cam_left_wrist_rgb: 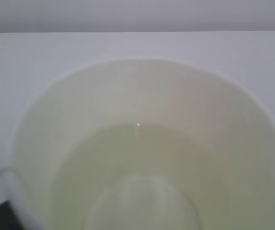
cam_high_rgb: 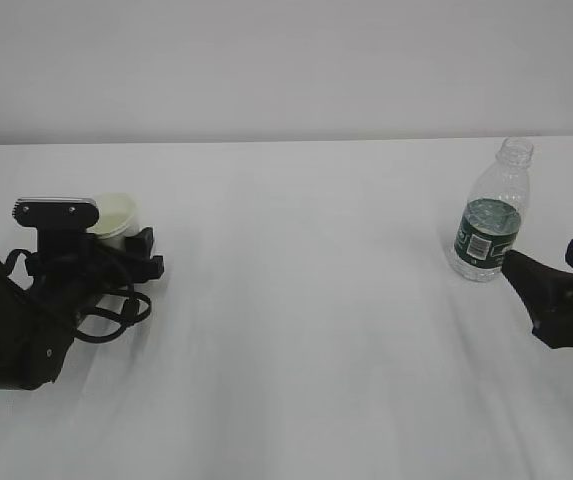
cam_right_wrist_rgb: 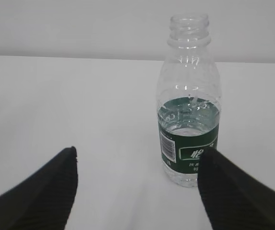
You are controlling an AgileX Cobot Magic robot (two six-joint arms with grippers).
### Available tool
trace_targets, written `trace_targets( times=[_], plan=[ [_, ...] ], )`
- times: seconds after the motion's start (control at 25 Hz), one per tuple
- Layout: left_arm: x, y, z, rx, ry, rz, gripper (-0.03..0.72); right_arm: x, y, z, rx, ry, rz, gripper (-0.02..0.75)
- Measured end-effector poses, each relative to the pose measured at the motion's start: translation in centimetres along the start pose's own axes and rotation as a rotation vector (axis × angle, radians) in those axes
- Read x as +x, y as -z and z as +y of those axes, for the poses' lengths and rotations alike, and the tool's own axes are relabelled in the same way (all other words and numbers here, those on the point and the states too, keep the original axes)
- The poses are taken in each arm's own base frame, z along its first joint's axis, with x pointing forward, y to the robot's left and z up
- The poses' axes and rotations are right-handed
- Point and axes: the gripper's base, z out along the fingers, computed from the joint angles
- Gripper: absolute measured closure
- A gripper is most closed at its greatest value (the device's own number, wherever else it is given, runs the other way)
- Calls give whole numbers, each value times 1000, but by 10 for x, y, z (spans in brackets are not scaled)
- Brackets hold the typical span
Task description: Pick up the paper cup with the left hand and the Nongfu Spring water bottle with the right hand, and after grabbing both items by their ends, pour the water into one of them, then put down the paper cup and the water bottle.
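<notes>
1. Over on the left: small white tapered paper cup [cam_high_rgb: 116, 215] upright on the white table [cam_high_rgb: 306, 300], cream inside showing, tucked right up against the black left gripper [cam_high_rgb: 138, 252] with its loose cables and grey wrist module.
2. From the left wrist view, mostly cup mouth [cam_left_wrist_rgb: 147, 148], filling the frame; only a bit of black finger in the lower left corner, so cannot tell whether spread or pinching the wall.
3. Right side: small clear ribbed plastic bottle [cam_high_rgb: 489, 215] with dark green label band, capless, standing upright near the table's right edge.
4. Black right gripper [cam_right_wrist_rgb: 137, 189] wide open, holding nothing, ribbed fingers [cam_right_wrist_rgb: 41, 191] either side of the view; bottle [cam_right_wrist_rgb: 189, 110] just ahead, nearer the right finger, not yet between them.
5. Clear water [cam_right_wrist_rgb: 189, 120] up to about the label's top, roughly half full.
6. Handling call: cup light, thin, easily crushed, so a gentle pinch low on the wall.
7. Bottle heavier, smooth and squeezable, open neck ready to spill; best taken at the label band or lower ribs, kept upright until pouring.
</notes>
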Motion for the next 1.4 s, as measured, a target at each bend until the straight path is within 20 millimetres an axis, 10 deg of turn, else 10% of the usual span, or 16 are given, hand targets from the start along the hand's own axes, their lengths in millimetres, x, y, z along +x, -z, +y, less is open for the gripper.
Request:
trace_targets(
  times=[1.4],
  plan=[
    [0,17,3,15,-16,22,98,0,0,0,-5,2,1,146]
  ],
)
